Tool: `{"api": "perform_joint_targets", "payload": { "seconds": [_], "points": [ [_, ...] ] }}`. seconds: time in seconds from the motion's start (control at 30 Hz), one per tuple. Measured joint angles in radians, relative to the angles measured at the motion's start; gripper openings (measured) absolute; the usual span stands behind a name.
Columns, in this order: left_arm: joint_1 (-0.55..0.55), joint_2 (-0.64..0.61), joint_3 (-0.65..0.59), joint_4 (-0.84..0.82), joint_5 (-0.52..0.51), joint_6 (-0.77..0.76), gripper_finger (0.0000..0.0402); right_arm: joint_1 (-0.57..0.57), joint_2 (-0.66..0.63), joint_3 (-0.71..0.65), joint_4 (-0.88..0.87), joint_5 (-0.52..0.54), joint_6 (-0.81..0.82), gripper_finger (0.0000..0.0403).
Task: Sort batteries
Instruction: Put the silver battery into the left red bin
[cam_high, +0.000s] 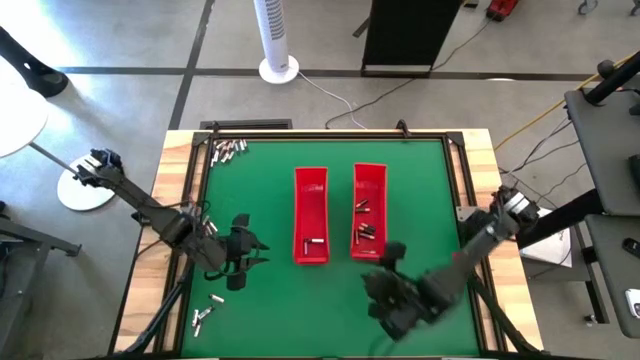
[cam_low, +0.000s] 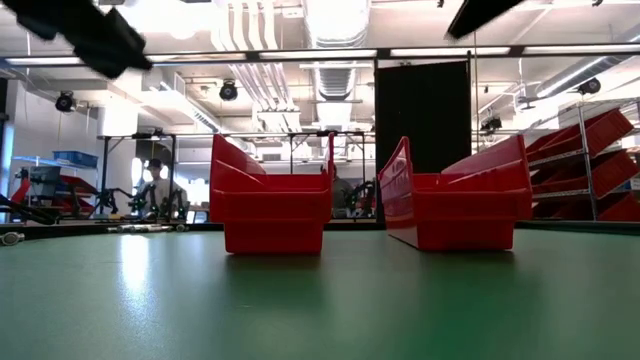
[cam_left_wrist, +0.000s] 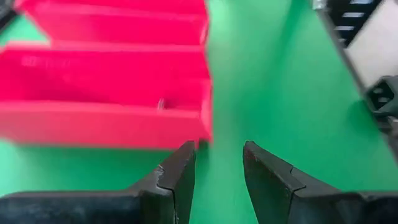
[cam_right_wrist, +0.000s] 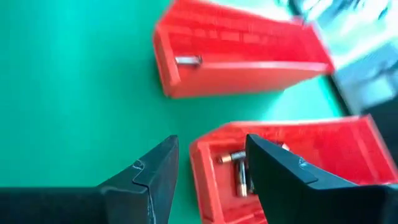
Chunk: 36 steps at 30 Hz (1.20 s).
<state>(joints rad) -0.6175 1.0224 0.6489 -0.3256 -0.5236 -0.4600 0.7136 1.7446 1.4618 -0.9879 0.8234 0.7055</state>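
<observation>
Two long red trays stand side by side mid-table: the left tray (cam_high: 311, 215) holds two batteries (cam_left_wrist: 160, 104), the right tray (cam_high: 370, 210) several batteries (cam_right_wrist: 239, 168). Loose batteries lie on the green mat at the far left corner (cam_high: 228, 148), near the left arm (cam_high: 207, 228) and at the near left (cam_high: 205, 315). My left gripper (cam_high: 260, 255) (cam_left_wrist: 219, 146) hangs open left of the left tray's near end, with nothing between its fingers. Before the right tray's near end, my right gripper (cam_high: 388, 258) (cam_right_wrist: 211, 140) is open and holds nothing.
A dark raised frame (cam_high: 330, 133) borders the green mat, with wooden table edges (cam_high: 180, 170) outside it. Bare mat (cam_high: 300, 310) stretches between the trays and the near edge. In the low view the trays (cam_low: 270, 205) stand mid-table with a person (cam_low: 155, 185) far behind.
</observation>
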Motion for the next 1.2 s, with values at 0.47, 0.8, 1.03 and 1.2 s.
{"api": "perform_joint_targets", "payload": {
  "seconds": [0.47, 0.8, 1.03, 1.2],
  "points": [
    [-0.072, 0.214, 0.018, -0.022, 0.474, -0.516, 0.0116, 0.107, 0.022, -0.037, 0.023, 0.263, -0.01, 0.016],
    [-0.229, 0.501, 0.354, -0.625, 0.511, -0.467, 0.0116, 0.098, 0.023, -0.172, 0.037, 0.277, 0.133, 0.0184],
    [-0.305, 0.557, 0.358, -0.686, 0.512, -0.497, 0.0116, 0.098, 0.024, -0.221, 0.055, 0.278, 0.211, 0.0188],
    [-0.305, 0.559, 0.329, -0.652, 0.515, -0.5, 0.0116, 0.098, 0.024, -0.226, 0.059, 0.278, 0.219, 0.0189]
  ]
}}
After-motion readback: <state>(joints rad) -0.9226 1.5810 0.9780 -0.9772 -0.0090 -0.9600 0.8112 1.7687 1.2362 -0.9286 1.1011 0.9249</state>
